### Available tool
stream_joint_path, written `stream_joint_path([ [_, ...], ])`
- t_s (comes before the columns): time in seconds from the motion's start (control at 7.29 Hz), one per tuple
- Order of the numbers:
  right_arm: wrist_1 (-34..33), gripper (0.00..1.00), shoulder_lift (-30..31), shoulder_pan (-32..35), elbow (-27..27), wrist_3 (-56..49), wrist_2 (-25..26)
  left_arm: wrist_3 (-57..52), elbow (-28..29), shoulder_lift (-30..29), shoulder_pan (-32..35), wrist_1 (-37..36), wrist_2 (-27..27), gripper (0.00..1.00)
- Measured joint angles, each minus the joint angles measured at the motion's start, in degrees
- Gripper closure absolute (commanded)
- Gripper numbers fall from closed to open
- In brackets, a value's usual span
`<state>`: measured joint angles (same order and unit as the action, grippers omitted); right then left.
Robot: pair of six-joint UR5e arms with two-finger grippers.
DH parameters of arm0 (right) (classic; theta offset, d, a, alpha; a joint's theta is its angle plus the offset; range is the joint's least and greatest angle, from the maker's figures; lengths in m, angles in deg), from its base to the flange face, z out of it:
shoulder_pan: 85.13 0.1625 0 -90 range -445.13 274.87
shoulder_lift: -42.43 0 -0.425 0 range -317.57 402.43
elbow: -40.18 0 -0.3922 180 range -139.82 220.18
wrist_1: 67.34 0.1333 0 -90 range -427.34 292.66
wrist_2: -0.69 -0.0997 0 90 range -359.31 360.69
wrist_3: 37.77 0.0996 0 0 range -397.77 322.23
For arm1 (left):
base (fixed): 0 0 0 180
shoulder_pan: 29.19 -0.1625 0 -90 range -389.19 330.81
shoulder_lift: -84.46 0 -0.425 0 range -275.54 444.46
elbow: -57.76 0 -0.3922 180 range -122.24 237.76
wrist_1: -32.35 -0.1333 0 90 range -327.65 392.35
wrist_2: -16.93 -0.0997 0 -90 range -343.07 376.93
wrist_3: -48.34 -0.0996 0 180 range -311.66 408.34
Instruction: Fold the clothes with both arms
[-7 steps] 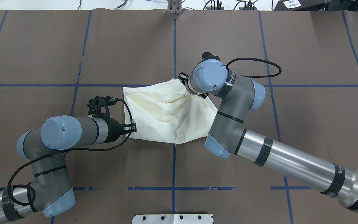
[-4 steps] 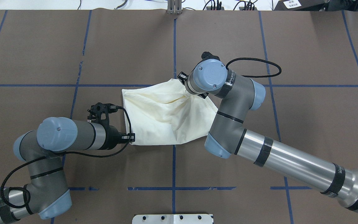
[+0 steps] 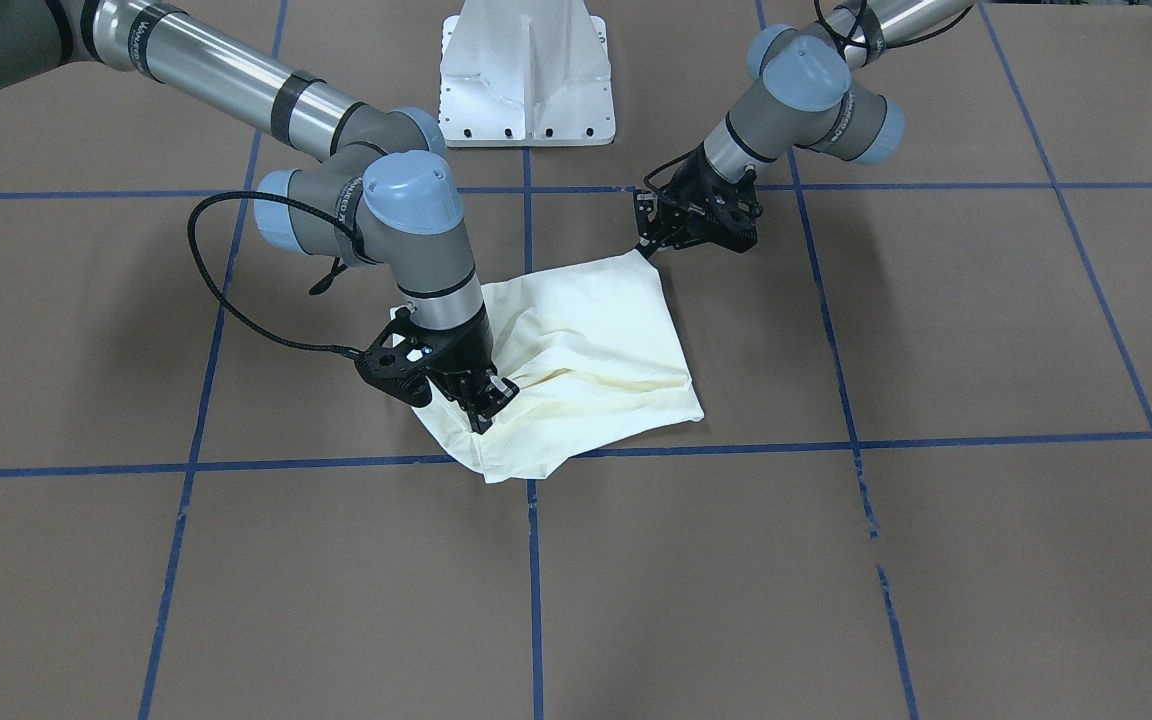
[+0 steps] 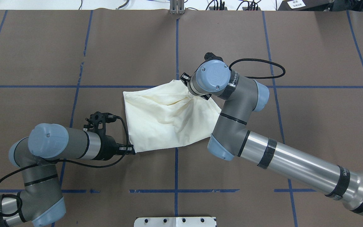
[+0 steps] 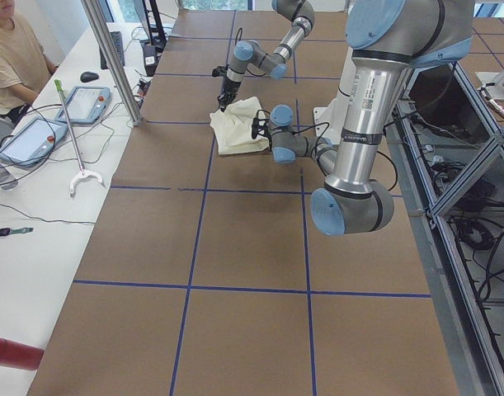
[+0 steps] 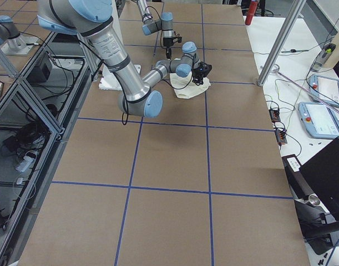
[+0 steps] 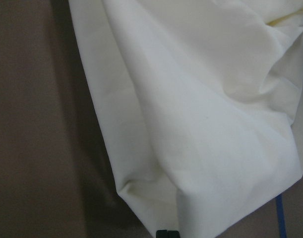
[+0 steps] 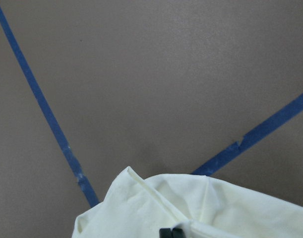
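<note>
The cream shirt (image 4: 165, 116) lies bunched and partly folded at the table's middle, plain side up; its print is hidden. My left gripper (image 4: 132, 150) is shut on the shirt's near left corner, low over the table. In the front view this gripper (image 3: 650, 248) sits at the shirt's (image 3: 596, 340) upper right corner. My right gripper (image 3: 489, 403) is shut on a pinch of cloth near the far right edge, with creases running out from it; in the overhead view the wrist hides it. Both wrist views show shut fingertips (image 7: 167, 233) (image 8: 171, 232) on cream cloth.
The table is brown with blue tape lines (image 4: 176, 47). The white pedestal base (image 3: 528, 70) stands at the robot's side. In the exterior left view an operator (image 5: 12, 58) sits by a side table with tablets, past a metal post (image 5: 111, 58).
My left gripper has moved toward the robot and slightly left, dragging the shirt's near left corner with it and stretching the cloth. My right arm has held still.
</note>
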<state>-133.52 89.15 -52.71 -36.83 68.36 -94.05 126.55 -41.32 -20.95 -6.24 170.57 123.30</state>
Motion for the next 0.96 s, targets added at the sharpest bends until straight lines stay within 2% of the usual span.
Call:
stream_joint_path([
  [0.55,-0.03,1.00,0.10,-0.02,0.09,0.23,0.07,4.62,-8.68,4.54,-1.63,0.12,-0.67,1.00],
  [0.69,-0.01,1.00,0.04,-0.04,0.02,0.25,0.08,5.86,-9.03,3.07,-1.82,-0.31,-1.36,1.00],
  [0.96,0.00,1.00,-0.03,-0.03,-0.05,0.21,0.09,7.37,-5.54,-2.09,-1.96,-1.23,-2.86,1.00],
])
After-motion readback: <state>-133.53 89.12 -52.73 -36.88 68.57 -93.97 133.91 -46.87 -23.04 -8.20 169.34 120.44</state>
